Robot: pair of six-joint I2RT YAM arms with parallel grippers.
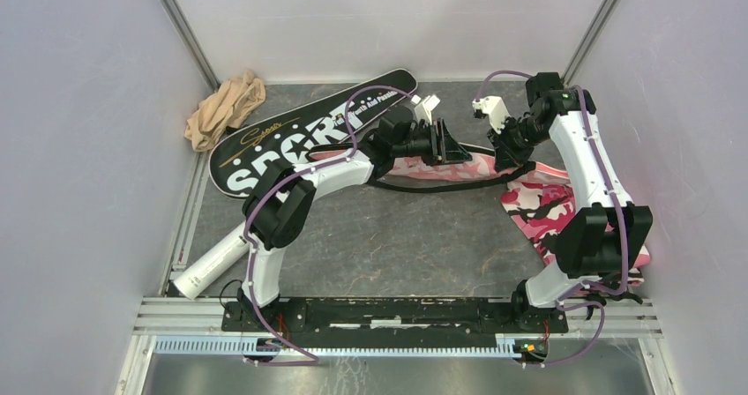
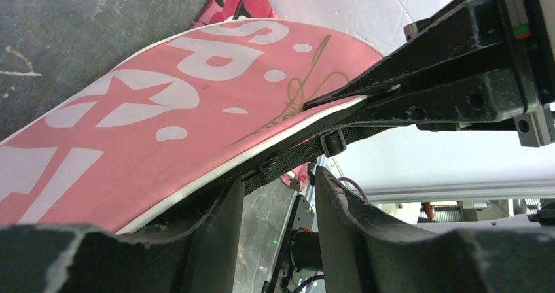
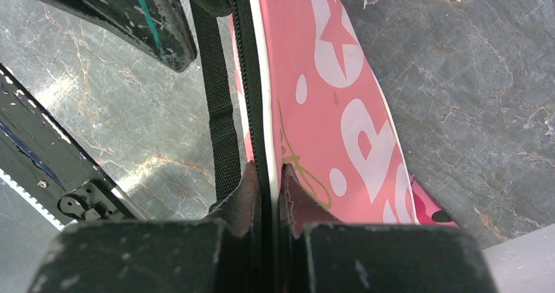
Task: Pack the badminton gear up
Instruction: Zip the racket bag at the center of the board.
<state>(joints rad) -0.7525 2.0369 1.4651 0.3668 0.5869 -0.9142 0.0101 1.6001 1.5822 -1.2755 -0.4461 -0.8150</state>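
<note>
The right jaws are pressed almost together on the rim of the pink bag (image 3: 340, 110), pinching its white piping and black zipper line between two dark, scuffed, wedge-shaped fingers (image 3: 298, 205). The left jaws stand partly open: their thick, worn black fingers (image 2: 216, 221) have a clear gap between them. The bag's rim lies along one finger, and I cannot tell whether it is clamped.

The bag is held between the two arms, tilted up on its edge above the middle of the table (image 1: 397, 245). Its face is smooth, matte pink, curved like a racket head, printed with large white letters, a star, dots and a thin gold scribble. A woven black strap (image 2: 288, 157) with a plastic buckle (image 2: 332, 141) hangs slack under the rim.

Behind it, to the left, the black bag (image 1: 291, 139) lies flat and diagonal, glossy with bold white SPORT lettering. The long white tube (image 1: 212, 267) lies near the left arm's base, a smooth cylinder pointing at the near-left corner. A crumpled beige cloth (image 1: 225, 108) sits in the far-left corner. A pink camouflage cloth (image 1: 542, 210) is spread rumpled under the right arm.
</note>
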